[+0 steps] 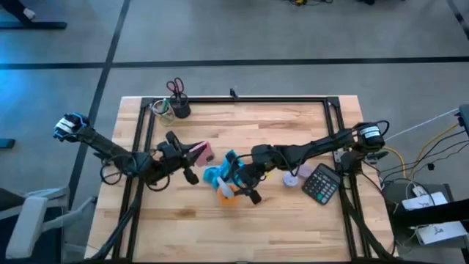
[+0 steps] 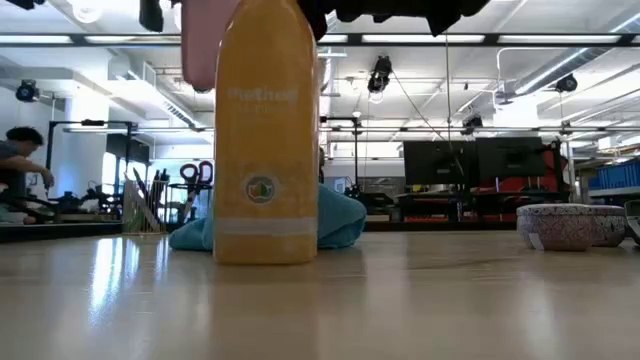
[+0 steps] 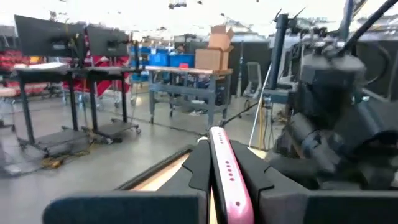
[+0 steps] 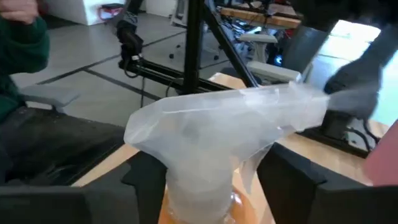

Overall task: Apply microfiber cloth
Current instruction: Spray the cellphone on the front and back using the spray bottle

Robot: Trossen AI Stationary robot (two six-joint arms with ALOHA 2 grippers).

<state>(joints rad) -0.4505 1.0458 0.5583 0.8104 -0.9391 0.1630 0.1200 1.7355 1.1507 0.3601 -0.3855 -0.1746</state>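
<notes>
The turquoise microfiber cloth (image 1: 218, 174) lies bunched on the wooden table, between my two grippers; in the low view the cloth (image 2: 340, 220) sits behind an orange spray bottle (image 2: 265, 140). My right gripper (image 1: 245, 187) is shut on that bottle's white spray head (image 4: 230, 124). Left of the cloth, my left gripper (image 1: 189, 160) is shut on a pink phone (image 1: 202, 152), held above the table. Neither gripper touches the cloth. My left gripper pinches the pink phone between its two fingers, one on each flat face, with the phone's thin edge (image 3: 225, 177) running out forward between them. The phone is lifted clear of the table. My right gripper has the spray bottle at its top, one finger (image 4: 146, 180) on each side of the neck under the white spray head. The bottle stands upright with its base (image 2: 265, 255) on the table.
A black calculator (image 1: 321, 183) and a small speckled bowl (image 2: 565, 225) lie to the table's right. A cup with scissors (image 1: 178, 103) stands at the far left. A black frame rail (image 1: 242, 98) runs around the table. A person (image 2: 20, 170) sits beyond the table.
</notes>
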